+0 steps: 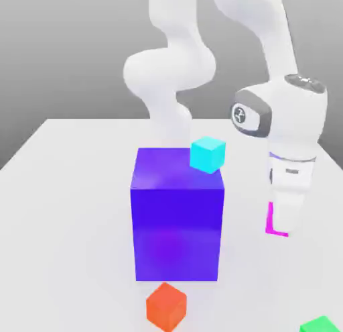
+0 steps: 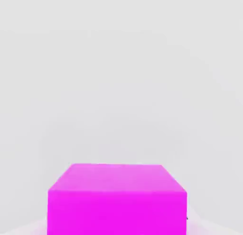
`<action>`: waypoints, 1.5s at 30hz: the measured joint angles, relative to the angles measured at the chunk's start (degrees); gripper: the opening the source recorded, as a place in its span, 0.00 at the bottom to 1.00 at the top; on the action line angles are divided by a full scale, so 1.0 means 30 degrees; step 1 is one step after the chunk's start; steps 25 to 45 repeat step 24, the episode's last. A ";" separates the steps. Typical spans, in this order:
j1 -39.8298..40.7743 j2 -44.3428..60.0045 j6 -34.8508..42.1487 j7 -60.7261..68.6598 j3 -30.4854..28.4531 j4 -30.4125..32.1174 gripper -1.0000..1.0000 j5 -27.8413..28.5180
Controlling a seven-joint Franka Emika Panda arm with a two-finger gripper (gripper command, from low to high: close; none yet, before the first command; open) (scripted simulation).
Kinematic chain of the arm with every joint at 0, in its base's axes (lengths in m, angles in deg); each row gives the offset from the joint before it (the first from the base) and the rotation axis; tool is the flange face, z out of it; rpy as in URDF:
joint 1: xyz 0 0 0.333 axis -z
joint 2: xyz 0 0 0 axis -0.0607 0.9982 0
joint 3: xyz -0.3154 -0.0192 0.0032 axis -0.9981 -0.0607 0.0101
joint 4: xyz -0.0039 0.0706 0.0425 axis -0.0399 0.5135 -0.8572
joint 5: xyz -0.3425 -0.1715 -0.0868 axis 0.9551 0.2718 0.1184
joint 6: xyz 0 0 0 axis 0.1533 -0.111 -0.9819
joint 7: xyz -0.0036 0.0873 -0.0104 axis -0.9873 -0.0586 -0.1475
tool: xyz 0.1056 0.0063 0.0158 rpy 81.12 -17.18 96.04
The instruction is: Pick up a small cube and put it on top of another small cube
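Small magenta cube (image 2: 117, 211) — hand view: top face; exterior: mostly hidden

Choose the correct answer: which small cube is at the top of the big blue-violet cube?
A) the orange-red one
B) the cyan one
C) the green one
B: the cyan cube shows at the upper edge of the big blue-violet cube.

No readable text — no labels, brands, numbers or signs.
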 joint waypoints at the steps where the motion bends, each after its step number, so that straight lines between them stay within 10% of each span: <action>1: 0.0071 0.0340 0.0357 -0.0303 -0.0096 -0.0692 0.00 -0.0014; 18: 0.1509 0.6920 0.4028 -0.3606 -0.1626 -1.0939 0.00 -0.1946; 19: 0.1553 0.7533 0.3492 -0.3567 -0.1577 -1.1015 1.00 -0.2028; 45: 0.1553 0.7533 0.3493 -0.3566 -0.1577 -1.1015 1.00 -0.2028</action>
